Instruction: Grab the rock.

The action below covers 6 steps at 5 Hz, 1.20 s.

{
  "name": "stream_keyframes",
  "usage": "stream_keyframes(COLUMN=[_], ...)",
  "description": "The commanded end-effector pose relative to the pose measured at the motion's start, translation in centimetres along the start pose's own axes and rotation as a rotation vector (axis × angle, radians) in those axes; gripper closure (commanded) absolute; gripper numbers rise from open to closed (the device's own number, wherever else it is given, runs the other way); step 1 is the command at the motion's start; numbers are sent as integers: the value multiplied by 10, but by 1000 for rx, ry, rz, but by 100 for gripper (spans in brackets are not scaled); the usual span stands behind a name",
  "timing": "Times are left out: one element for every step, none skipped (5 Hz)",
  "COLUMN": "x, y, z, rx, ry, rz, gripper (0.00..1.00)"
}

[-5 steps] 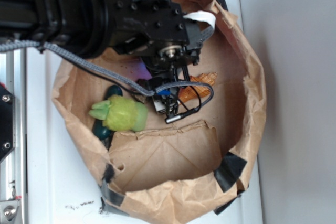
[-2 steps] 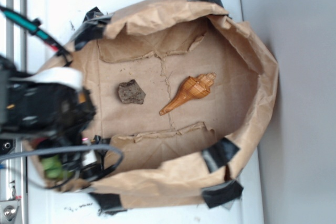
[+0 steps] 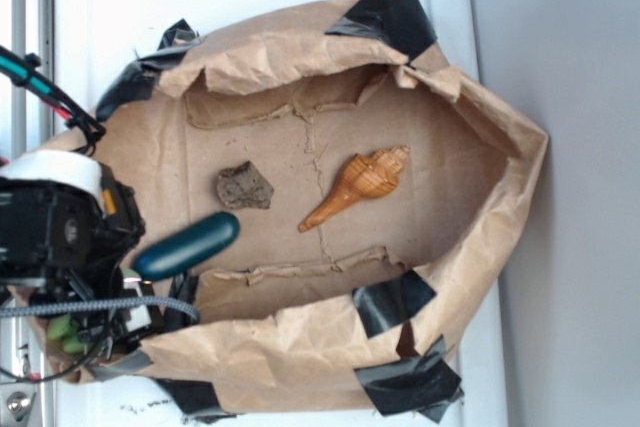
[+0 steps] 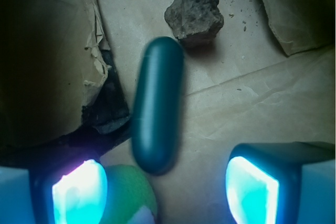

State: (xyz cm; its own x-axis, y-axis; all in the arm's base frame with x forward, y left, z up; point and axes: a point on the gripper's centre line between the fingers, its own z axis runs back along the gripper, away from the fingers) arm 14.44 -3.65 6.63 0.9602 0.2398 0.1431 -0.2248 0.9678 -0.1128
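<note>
While the gripper (image 4: 167,182) hangs low at the near end of the paper bag (image 3: 300,342), its two lit fingers (image 4: 251,187) stand spread apart with nothing between them; released, holding nothing. Just beside the left-hand finger in the wrist view, a bit of green plush toy (image 4: 123,190) shows, touching or nearly touching that pad; hard to tell which.

Directly ahead of the jaws: a smooth dark-teal oblong object (image 4: 157,103), lying lengthwise along the line of approach, slightly blurred in the wrist view. It sits between the gripper and the target.

Beyond its far tip, just off to one side: the rock (image 4: 194,13), grey-brown, jagged, resting on the bag floor. Near the oblong but apart from it, as far as can be seen. In the exterior view the rock (image 3: 244,187) lies mid-floor, well clear of the bag walls.

Farthest out: the orange spiral shell (image 3: 358,185), apart from the rock, only its tip in the wrist view.

Step in hand, by my reading: approach, grasp not yet begun. Next move calls for advancing past or over the oblong without catching it, centring the open jaws on the rock, descending, then closing. Risk: nudging the oblong into the rock.
</note>
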Motion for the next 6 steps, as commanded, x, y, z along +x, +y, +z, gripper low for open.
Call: stream_keyframes(x=[39,94,145,160,163,154], y=[13,39,41,44,45,40], z=[-9,-13,-20,-20,-17,-15], rx=[8,35,44,54,45,37], ry=[80,66,64,51,41,33], rz=[12,80,94,95,98,85], gripper=[0,0,0,0,0,0])
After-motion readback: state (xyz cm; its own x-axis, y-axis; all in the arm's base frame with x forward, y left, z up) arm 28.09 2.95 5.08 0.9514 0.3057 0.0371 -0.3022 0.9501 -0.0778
